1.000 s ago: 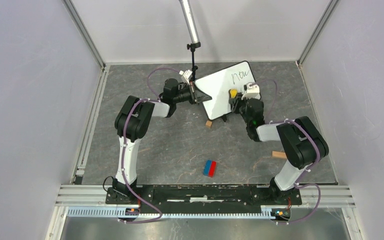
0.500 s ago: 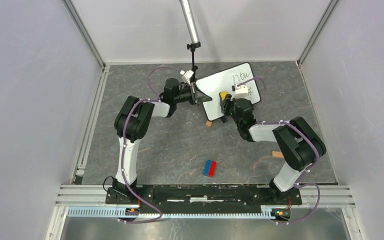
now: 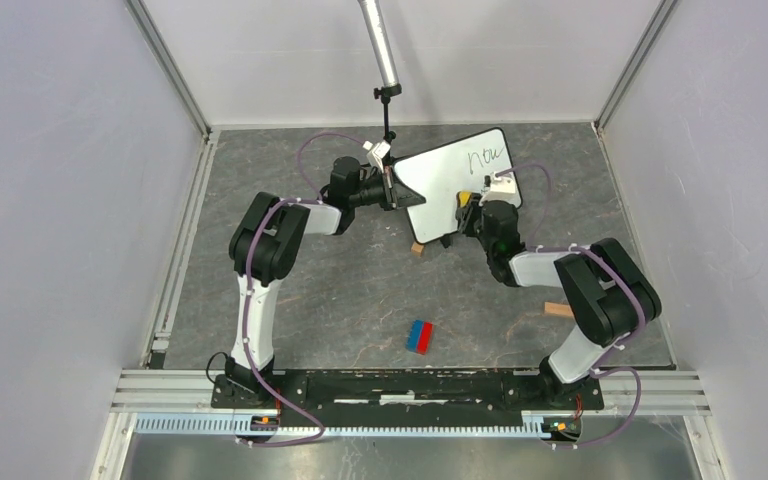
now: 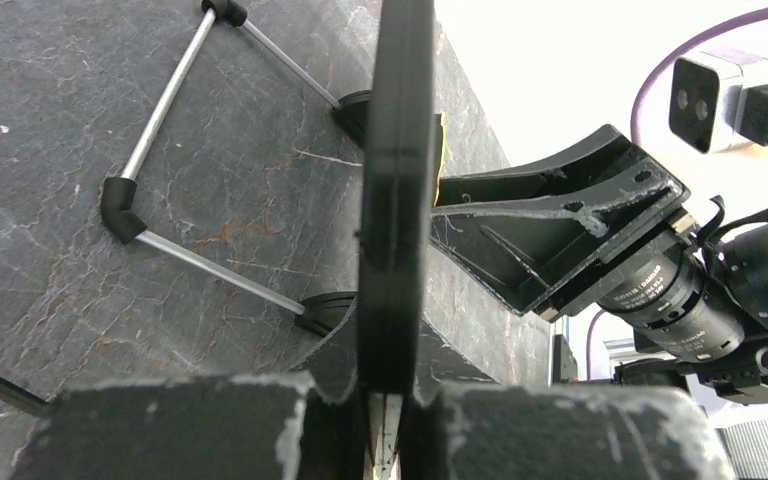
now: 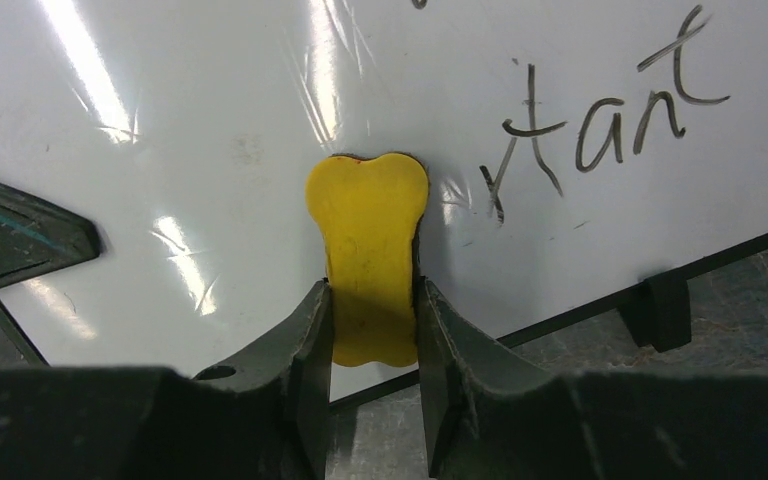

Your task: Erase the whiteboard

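Observation:
The whiteboard (image 3: 438,180) stands tilted at the back of the table, with black handwriting (image 3: 487,155) near its top right. My left gripper (image 3: 391,188) is shut on the board's left edge, which shows as a black rim (image 4: 395,200) between the jaws of the left gripper (image 4: 397,392). My right gripper (image 3: 468,207) is shut on a yellow bone-shaped eraser (image 5: 365,250). The eraser's top is pressed against the white surface (image 5: 190,120), just left of a written word (image 5: 605,125) near the bottom frame. The right gripper (image 5: 370,300) pinches the eraser's narrow waist.
A small wooden block (image 3: 417,247) lies just below the board. Another wooden block (image 3: 558,309) sits by the right arm. A blue and red block (image 3: 420,336) lies near the front. A camera pole (image 3: 380,45) rises behind the board. The board's wire stand (image 4: 190,170) rests on the table.
My right gripper with the eraser swept left across the board, then came back right and slightly lower. The left gripper kept its hold on the edge.

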You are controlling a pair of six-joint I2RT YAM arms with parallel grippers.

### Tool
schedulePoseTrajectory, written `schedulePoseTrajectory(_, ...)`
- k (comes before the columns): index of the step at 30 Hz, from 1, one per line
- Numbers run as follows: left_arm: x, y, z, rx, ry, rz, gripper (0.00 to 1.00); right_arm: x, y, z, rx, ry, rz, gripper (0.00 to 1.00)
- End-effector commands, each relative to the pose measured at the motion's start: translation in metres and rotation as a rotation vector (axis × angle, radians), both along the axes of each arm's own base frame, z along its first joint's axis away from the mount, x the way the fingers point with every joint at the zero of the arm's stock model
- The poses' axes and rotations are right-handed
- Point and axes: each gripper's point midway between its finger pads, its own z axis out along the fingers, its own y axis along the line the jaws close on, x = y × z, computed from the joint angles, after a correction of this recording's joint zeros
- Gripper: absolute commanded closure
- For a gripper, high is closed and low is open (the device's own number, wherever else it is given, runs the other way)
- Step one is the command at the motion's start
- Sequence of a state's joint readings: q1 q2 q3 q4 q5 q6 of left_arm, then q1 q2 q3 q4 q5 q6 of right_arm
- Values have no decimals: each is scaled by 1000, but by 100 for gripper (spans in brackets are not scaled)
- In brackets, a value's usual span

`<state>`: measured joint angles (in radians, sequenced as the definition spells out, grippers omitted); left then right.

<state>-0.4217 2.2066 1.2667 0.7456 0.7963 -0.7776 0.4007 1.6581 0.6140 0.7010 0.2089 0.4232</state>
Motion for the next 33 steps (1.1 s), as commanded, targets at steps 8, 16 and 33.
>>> schedulePoseTrajectory(8, 1, 14, -44, 116, 216, 107, 98, -8, 35, -14, -50, 38, 81, 80)
schedulePoseTrajectory(16, 2, 14, -48, 134, 214, 106, 98, 27, -57, 1, -23, 32, -176, 79)
schedulePoseTrajectory(33, -1, 14, -45, 166, 186, 76, 98, 78, 10, 48, 13, -56, -53, 77)
